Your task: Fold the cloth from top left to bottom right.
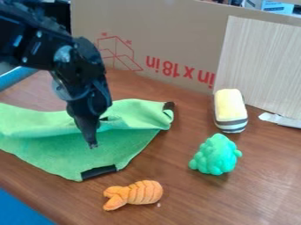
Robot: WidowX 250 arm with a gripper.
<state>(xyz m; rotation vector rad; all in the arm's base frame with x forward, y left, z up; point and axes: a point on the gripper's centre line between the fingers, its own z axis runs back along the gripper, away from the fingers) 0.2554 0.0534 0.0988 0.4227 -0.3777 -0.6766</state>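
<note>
The black gripper (92, 143) hangs pointing down over the middle of the green cloth (76, 156), its tip low in front of a raised fold. The cloth lies at the left of the table, its back part bunched into a ridge that runs from the left edge toward the right corner. Its front part lies flat, with a black patch on the corner nearest the camera. Another dark patch marks the right corner, which is curled up. Part of the ridge is hidden behind the gripper.
An orange toy (134, 194) lies just in front of the cloth. To the right are a green bumpy toy (215, 155) and a yellow block with striped sides (230, 110). A cardboard wall (176, 48) closes off the back, with a light wood-grain panel (262, 66) against it.
</note>
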